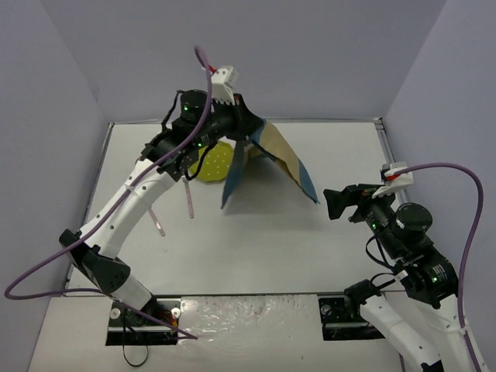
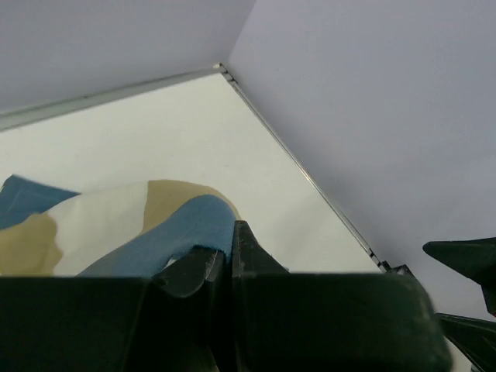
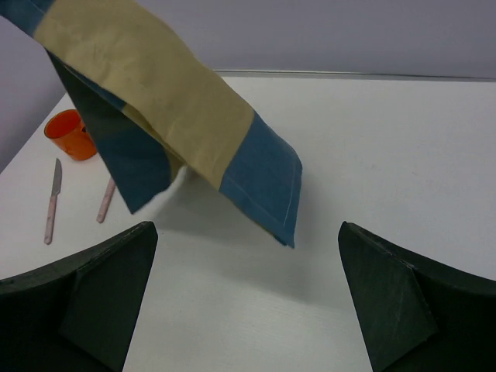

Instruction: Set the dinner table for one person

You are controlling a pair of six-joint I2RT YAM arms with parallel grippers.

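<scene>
My left gripper (image 1: 246, 129) is shut on the blue-and-tan checked placemat (image 1: 279, 159) and holds it up above the white dinner table (image 1: 294, 248). The cloth hangs down from the jaws toward the right. In the left wrist view the gripper (image 2: 229, 249) pinches the cloth (image 2: 116, 229) at its edge. My right gripper (image 1: 332, 204) is open and empty at the right, close to the cloth's low corner. In the right wrist view the gripper (image 3: 246, 291) is wide open, with the hanging placemat (image 3: 170, 116) just beyond it.
A yellow plate (image 1: 213, 161) lies behind the left arm. A pink knife (image 3: 52, 199) and a second pink utensil (image 3: 105, 200) lie on the table at the left, next to an orange cup (image 3: 70, 133). Lavender walls (image 1: 70, 85) bound the table.
</scene>
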